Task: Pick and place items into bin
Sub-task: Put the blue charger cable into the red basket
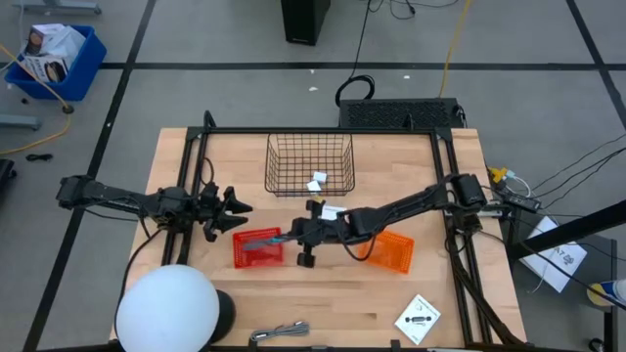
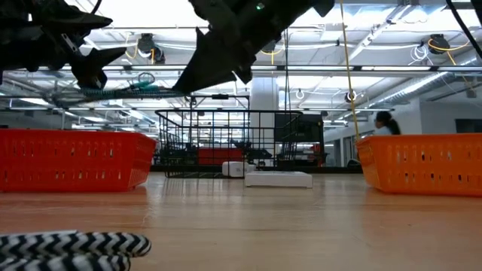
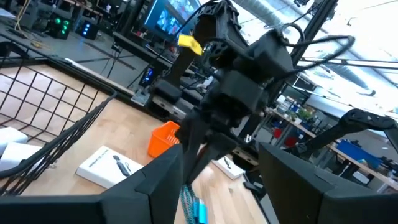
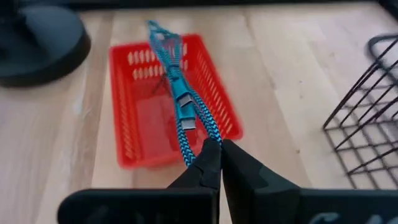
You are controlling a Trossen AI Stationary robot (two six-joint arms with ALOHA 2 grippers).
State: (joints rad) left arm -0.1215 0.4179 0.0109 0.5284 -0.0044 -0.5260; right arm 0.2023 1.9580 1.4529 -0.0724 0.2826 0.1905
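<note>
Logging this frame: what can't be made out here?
High view: white pieces in the wire basket are too small to tell cubes from cards.
Low view: walls of the red basket and orange basket hide their insides.
Right wrist view: right gripper is shut on the blue cable; blur hides whether its far end touches the basket floor.
Left gripper waits open near the red basket.

Grey floor (image 1: 196,39) with black lines surrounds the table (image 1: 323,293).

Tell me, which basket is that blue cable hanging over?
The red basket. The right gripper dangles the blue cable above it; the orange basket and wire basket sit apart.
</note>
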